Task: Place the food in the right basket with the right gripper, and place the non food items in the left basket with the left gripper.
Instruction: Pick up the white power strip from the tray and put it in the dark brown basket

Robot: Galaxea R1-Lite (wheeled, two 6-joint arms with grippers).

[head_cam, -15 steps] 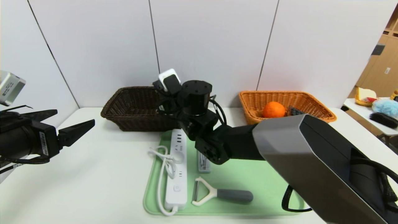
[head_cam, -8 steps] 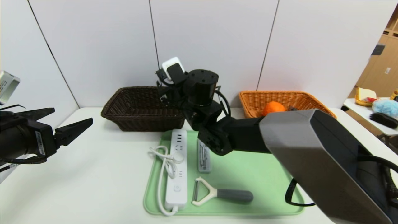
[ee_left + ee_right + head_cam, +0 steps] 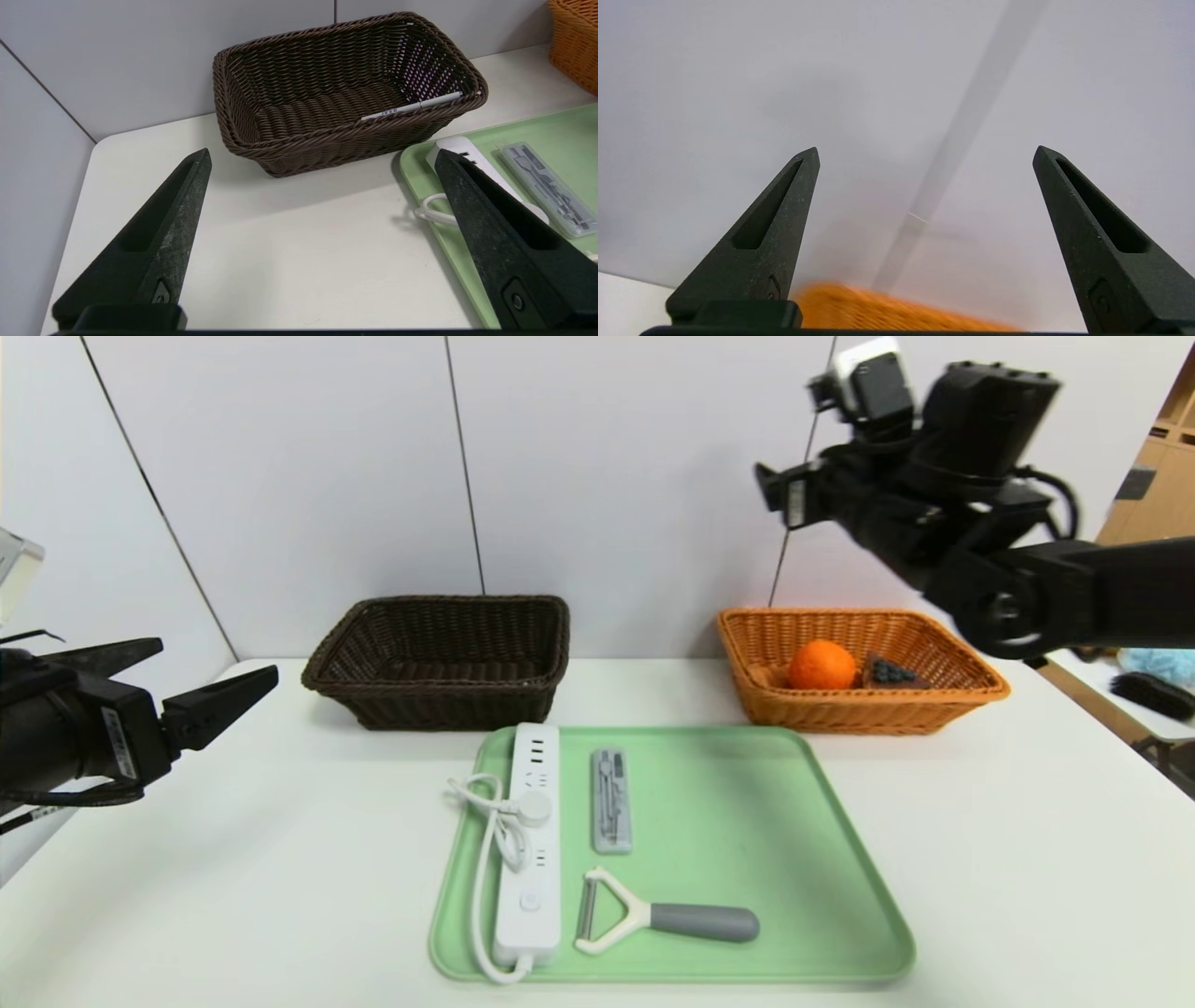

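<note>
A green tray point(image 3: 747, 933) sits on the white table point(image 3: 280, 896) in front of two wicker baskets set against the wall panels. On the tray lie the white power strip point(image 3: 532, 840) with its coiled cord, the slim grey case point(image 3: 611, 801) just beside it, and the peeler point(image 3: 663, 920) nearer the front edge. The left basket point(image 3: 439, 658), dark brown, stands behind the tray's left corner, and the left wrist view shows the white pen point(image 3: 411, 106) lying inside it against the wall nearest the tray. The right basket point(image 3: 859, 709), orange-tan, stands behind the tray's right corner and holds the orange fruit point(image 3: 822, 665) and the cake slice point(image 3: 892, 672) side by side. The left gripper point(image 3: 201, 695) hovers above the table's left side, well apart from the tray, its fingers point(image 3: 163, 233) spread wide and holding nothing. The right gripper point(image 3: 924, 233) is raised high above the right basket at the end of its black arm, facing the wall, its fingers point(image 3: 766, 233) wide apart and empty, with the basket's orange rim showing blurred below them in the right wrist view.
</note>
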